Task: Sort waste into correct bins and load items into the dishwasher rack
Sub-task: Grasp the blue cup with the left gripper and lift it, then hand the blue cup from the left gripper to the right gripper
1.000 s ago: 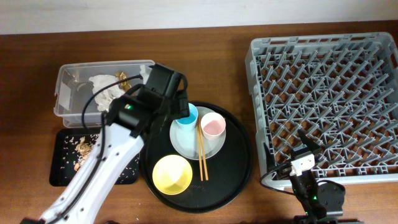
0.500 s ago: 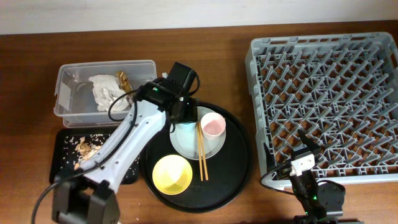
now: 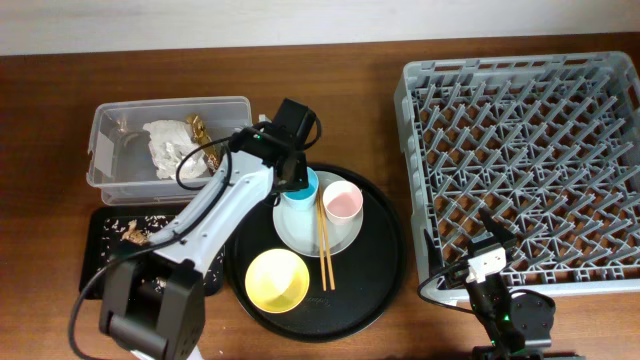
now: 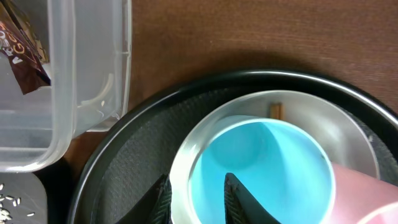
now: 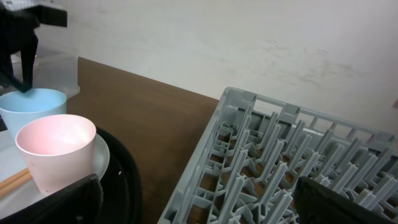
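My left gripper [image 3: 295, 183] [image 4: 196, 183] straddles the near rim of the light-blue cup [image 3: 305, 188] [image 4: 261, 168]. One finger is inside, the other outside against the rim, and a gap still shows beside the inner finger. The cup stands on the grey-green plate [image 3: 345, 232] next to the pink cup [image 3: 341, 201] [image 5: 56, 146], with the chopsticks [image 3: 325, 250] lying across the plate. A yellow bowl [image 3: 276, 279] sits in front of them. My right gripper [image 3: 490, 240] [image 5: 199, 205] hangs wide open and empty at the front edge of the dishwasher rack [image 3: 530, 160] [image 5: 280, 155].
Plate, cups and bowl rest on a round black tray [image 3: 385, 270]. The clear tub [image 3: 110, 150] at the left holds a white tissue [image 3: 172, 145] and a gold-brown wrapper [image 3: 198, 127] [image 4: 22, 53]. Below it, the black rectangular tray [image 3: 100, 250] carries food scraps [image 3: 135, 235].
My left arm swung right from the tub's corner and came down onto the light-blue cup, its jaws narrowing around the rim. The right arm stayed still.
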`<state>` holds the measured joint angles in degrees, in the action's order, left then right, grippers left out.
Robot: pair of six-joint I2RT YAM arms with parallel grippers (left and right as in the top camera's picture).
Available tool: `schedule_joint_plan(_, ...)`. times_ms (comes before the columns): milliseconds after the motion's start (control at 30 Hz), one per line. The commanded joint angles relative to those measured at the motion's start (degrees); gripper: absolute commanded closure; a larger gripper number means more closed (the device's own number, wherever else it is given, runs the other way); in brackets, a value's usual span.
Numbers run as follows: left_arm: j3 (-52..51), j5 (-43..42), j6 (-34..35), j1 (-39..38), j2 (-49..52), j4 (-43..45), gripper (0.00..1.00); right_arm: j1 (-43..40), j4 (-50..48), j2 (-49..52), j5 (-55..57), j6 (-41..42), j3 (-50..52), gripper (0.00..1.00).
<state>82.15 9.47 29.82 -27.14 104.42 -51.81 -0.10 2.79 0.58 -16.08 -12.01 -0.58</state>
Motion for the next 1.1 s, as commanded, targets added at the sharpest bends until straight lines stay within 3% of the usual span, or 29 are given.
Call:
schedule_joint_plan(0,0.24,0.87,-0.07,-0.39,4.15,-0.31,0.73,-0.31,0.26,-0.37,0.09,0.46,0.26,0.01)
schedule_joint_plan(100,0.24,0.87,-0.09,-0.39,4.59,-0.44,0.94,-0.31,0.26,-0.37,0.09,0.46,0.26,0.01)
schedule_joint_plan(267,4.13,0.66,-0.11,-0.44,3.15,-4.15,1.00,-0.28,-0.87,-0.37,0.00,0.48,0.26,0.01)
schedule_joint_plan(367,18.67,-6.05,-1.62,-0.44,-2.27,-13.70,1.00,-0.28,-1.68,-0.37,-2.84,12.28,-4.66,0.02)
schedule_joint_plan(433,28.15,-21.68,-8.50,-0.13,-5.95,-17.51,1.00,-0.28,0.72,0.81,-9.29,19.63,-14.93,0.02)
schedule_joint_plan(467,31.15,-34.05,-12.94,1.27,-7.87,-18.51,1.00,-0.31,6.54,3.23,-13.05,22.14,-22.51,0.01)
schedule_joint_plan(567,31.63,-64.59,-25.05,7.34,-10.47,-18.60,1.00,-0.31,21.99,22.27,-35.74,23.08,-48.43,0.01)
schedule_joint_plan(633,31.63,-74.75,-33.22,9.79,-10.32,-21.18,1.00,-0.31,22.34,35.08,-53.37,23.08,-60.89,0.02)
schedule_joint_plan(700,31.63,-81.50,-37.31,9.79,-10.32,-22.01,1.00,-0.31,22.10,40.04,-59.30,23.04,-62.31,0.01)
schedule_joint_plan(767,31.61,-83.27,-37.70,9.62,-10.25,-21.35,1.00,-0.28,22.82,46.16,-65.51,23.02,-62.31,0.01)
schedule_joint_plan(867,31.58,-85.79,-39.65,7.21,-10.25,-21.09,1.00,-0.28,21.40,51.63,-65.88,21.92,-62.31,0.01)
schedule_joint_plan(1067,31.58,-82.99,-39.82,2.47,-10.25,-18.88,1.00,3.56,16.15,53.79,-65.85,22.01,-62.34,0.09)
